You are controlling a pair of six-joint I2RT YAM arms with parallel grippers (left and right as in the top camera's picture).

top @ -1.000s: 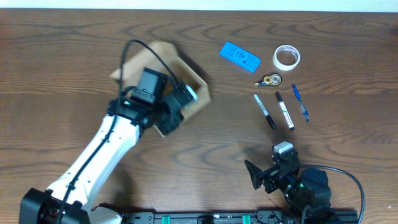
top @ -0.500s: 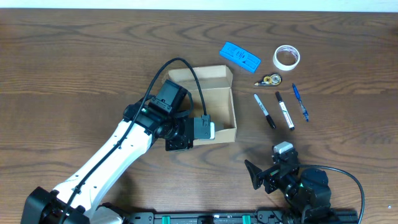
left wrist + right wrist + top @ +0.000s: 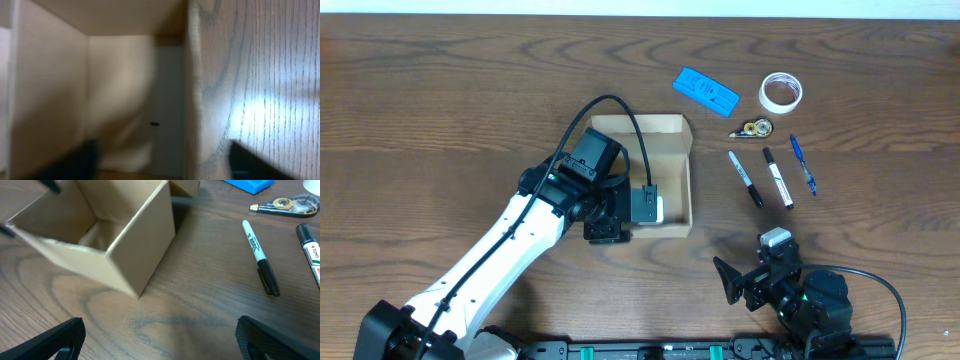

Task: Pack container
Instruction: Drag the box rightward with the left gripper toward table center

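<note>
- Since the earlier overhead view, the container [image 3: 655, 150] has swung from a tilted pose right at the left gripper to lying square and upright, opening up, and the left arm has followed it towards the middle of the table.
- Left gripper [image 3: 620, 212] sits at the container's near-left corner; in the left wrist view one dark fingertip [image 3: 85, 155] shows low inside the box against the pale inner wall and the other [image 3: 255, 162] outside it over the wood, so the jaws straddle the wall, spread apart and not pinching it.
- Right gripper [image 3: 160, 340] rests near the table's front edge, jaws spread wide with nothing between them, both fingertips showing at the lower corners of its wrist view.
- From the right gripper, the container stands ahead and to the left, its near corner facing the camera.
- Ahead and to the right of that gripper lies a black-capped marker [image 3: 261, 259], and just beside it another marker with a green and red label [image 3: 311, 250].
- Farther off are a blue pen [image 3: 803, 164], a blue eraser [image 3: 705, 91], a roll of tape [image 3: 781, 92] and a small correction-tape dispenser [image 3: 752, 129].
- All rest on the dark wooden table [image 3: 440, 90].
</note>
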